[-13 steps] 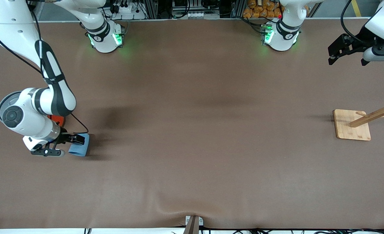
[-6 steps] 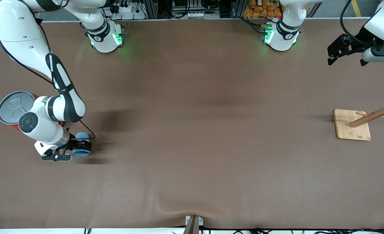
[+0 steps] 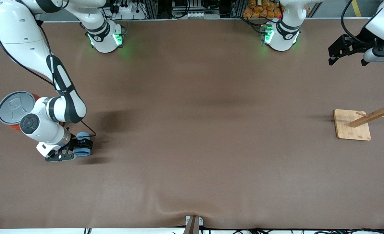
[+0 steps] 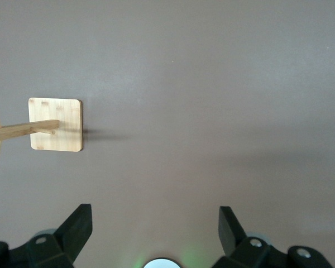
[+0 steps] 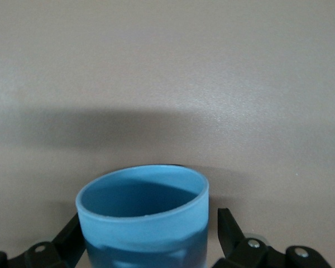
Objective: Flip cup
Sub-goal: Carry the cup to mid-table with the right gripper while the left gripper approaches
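The light-blue cup (image 3: 81, 151) lies on its side on the brown table at the right arm's end. In the right wrist view the cup (image 5: 142, 215) shows its darker blue inside. My right gripper (image 3: 83, 146) reaches down from above and is open, with one finger on each side of the cup. In that view the right gripper (image 5: 151, 220) has one finger close against the cup wall and a small gap at the other. My left gripper (image 3: 347, 61) waits open and empty in the air over the left arm's end; the left wrist view also shows this gripper (image 4: 154, 211) with nothing between its fingers.
A large orange can with a grey lid (image 3: 11, 107) stands close beside the right arm's wrist, farther from the front camera than the cup. A wooden rack on a square base (image 3: 352, 125) sits at the left arm's end, and the left wrist view shows the rack (image 4: 56, 132) too.
The cup still lies on its side on the table. The right wrist swung off the orange can, uncovering its lid. The left arm stayed still.
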